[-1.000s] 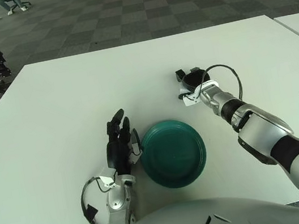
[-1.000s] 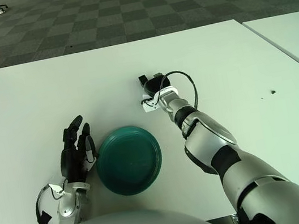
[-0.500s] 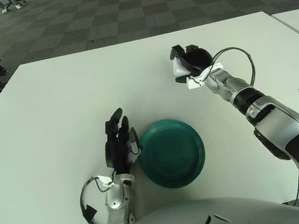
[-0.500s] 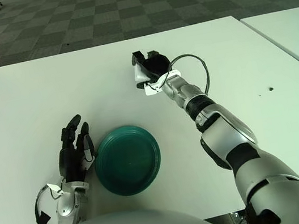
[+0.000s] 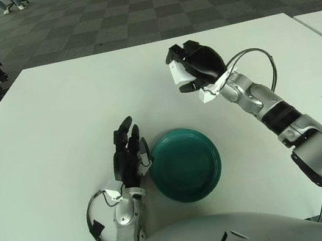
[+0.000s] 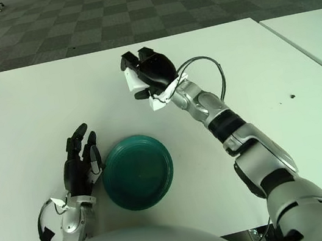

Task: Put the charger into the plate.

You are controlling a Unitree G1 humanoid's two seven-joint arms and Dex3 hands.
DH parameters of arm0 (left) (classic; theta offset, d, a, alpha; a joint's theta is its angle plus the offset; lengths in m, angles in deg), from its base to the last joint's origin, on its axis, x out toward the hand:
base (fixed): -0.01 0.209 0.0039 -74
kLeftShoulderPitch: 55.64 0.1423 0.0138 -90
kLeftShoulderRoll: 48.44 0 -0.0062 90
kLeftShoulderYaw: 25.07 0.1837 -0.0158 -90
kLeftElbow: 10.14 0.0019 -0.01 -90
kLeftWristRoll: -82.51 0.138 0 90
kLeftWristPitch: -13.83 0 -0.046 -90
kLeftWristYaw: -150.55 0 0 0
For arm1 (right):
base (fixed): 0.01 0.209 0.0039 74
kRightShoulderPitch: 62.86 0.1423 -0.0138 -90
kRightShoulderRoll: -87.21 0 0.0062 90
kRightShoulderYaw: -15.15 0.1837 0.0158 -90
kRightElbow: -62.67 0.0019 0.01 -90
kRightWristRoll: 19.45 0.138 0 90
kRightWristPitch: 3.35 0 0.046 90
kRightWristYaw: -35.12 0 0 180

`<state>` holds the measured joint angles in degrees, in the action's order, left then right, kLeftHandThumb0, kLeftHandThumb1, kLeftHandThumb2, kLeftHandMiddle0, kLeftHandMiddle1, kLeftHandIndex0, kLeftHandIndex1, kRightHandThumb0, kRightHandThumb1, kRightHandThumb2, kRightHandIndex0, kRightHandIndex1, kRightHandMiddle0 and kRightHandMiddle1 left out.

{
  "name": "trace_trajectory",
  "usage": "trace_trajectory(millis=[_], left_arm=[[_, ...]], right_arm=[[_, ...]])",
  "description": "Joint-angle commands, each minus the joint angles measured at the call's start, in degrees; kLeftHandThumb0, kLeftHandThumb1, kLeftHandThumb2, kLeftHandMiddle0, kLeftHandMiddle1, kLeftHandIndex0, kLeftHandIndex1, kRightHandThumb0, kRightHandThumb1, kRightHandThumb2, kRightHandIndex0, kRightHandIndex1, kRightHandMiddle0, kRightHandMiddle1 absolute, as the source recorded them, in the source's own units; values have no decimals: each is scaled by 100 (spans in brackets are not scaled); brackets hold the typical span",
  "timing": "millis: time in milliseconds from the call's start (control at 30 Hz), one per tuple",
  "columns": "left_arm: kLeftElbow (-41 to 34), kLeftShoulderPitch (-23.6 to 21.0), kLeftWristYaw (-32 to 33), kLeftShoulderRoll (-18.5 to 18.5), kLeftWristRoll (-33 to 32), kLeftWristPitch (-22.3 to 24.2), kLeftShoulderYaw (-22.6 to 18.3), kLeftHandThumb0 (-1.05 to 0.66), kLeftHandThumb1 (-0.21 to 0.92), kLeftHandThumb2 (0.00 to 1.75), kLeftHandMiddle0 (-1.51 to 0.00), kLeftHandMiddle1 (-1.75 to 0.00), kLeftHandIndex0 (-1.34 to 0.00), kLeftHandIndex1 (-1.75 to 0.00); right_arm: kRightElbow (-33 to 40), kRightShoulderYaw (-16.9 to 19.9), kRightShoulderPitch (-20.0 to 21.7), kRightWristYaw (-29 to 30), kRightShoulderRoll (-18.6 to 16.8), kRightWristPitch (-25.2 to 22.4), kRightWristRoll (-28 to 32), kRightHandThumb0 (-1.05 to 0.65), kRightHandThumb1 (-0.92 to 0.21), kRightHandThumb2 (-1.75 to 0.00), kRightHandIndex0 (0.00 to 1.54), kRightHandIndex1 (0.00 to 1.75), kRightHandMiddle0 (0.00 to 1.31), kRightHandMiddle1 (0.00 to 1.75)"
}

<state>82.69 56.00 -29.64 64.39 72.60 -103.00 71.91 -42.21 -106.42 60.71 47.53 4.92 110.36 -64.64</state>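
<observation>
One hand's busy: right hand (image 5: pixel 192 69) is curled around the white charger (image 5: pixel 179 74), up off the table. Next it needs lowering over the green plate (image 5: pixel 186 164). Left hand (image 5: pixel 128 157) sits beside that, fingers relaxed.

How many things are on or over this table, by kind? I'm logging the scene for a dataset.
Plate, dark green, on the table: 1
Charger, white, held above the table in the right hand: 1
Robot hands, counting the open left hand beside the plate: 2
Total: 4
</observation>
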Motion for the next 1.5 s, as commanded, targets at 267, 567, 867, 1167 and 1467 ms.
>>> trace_trajectory(millis=[267, 567, 867, 1167, 1467], left_arm=[[288, 53, -48, 185, -148, 223, -38, -74, 92, 84, -33, 0, 0, -82], [25, 105, 47, 208, -165, 402, -17, -74, 92, 85, -33, 0, 0, -81], [-363, 213, 342, 259, 113, 787, 94, -75, 92, 87, -36, -2, -3, -85], [-269, 196, 459, 268, 248, 720, 97, -75, 92, 91, -37, -2, -1, -84], [-166, 141, 447, 302, 175, 599, 101, -75, 92, 92, -37, -1, -2, -85]], right_arm=[[1766, -256, -890, -2052, 404, 1079, 1368, -45, -41, -120, 114, 175, 54, 175], [2537, -332, -1366, -3504, 405, 707, 2024, -43, -48, -111, 108, 175, 49, 175], [1997, -690, -1489, -2599, 383, 2080, -65, -42, -53, -105, 104, 175, 45, 175], [1761, -778, -1315, -1976, 412, 2470, -1336, -41, -56, -100, 102, 175, 43, 175], [1447, -878, -1201, -1737, 383, 2493, -1746, -40, -61, -94, 99, 175, 40, 175]])
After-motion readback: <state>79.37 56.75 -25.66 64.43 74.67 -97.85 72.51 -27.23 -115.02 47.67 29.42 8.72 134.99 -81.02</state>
